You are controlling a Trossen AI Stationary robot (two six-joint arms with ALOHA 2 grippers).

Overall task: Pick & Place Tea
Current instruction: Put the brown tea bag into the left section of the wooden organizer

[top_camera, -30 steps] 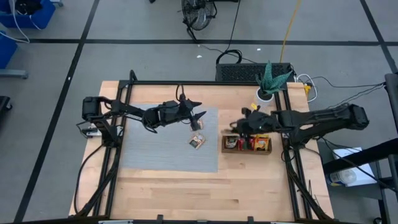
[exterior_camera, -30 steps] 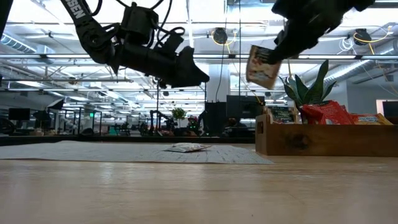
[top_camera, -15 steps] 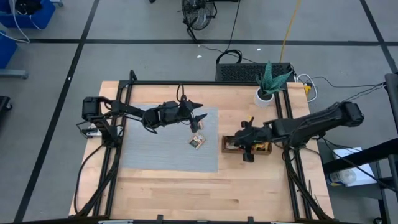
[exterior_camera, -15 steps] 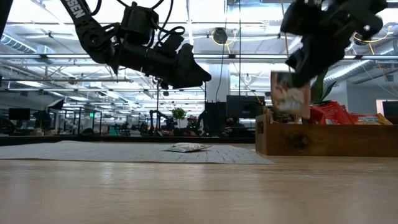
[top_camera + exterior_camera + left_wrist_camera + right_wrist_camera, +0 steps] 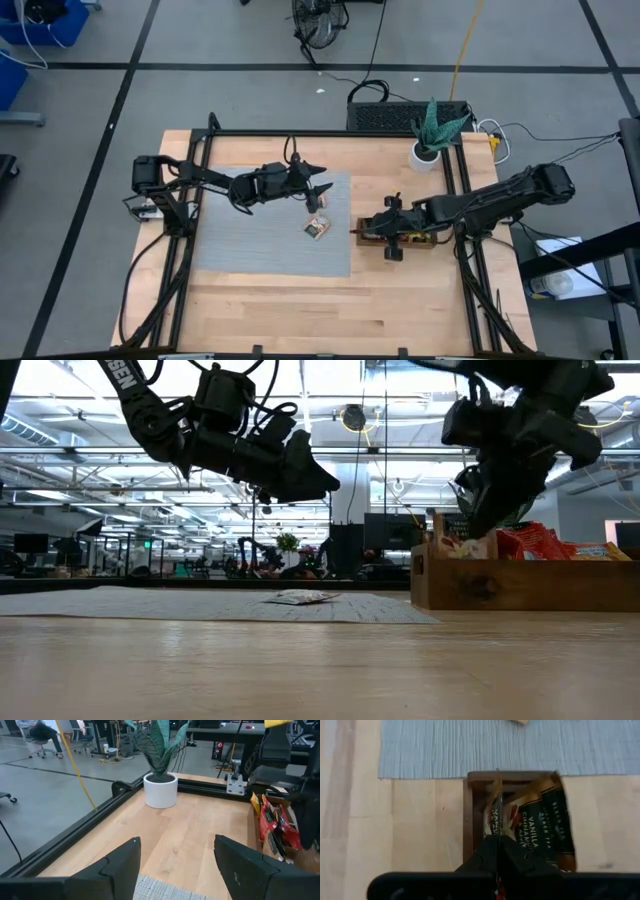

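Over the wooden tray (image 5: 430, 243), the right gripper (image 5: 377, 229) pinches a tea sachet (image 5: 496, 817).

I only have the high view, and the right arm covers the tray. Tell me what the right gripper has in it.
Observer: The right gripper is shut on one tea sachet, held edge-on at the wooden tray, over the end compartment nearest the mat.
Operator: Report what already sits in that compartment.
Observer: Dark sachets printed with "vanilla cinnamon" stand in it, leaning.
Operator: Now check the left gripper.
Observer: The left gripper is open with nothing between its fingers, raised above the mat.
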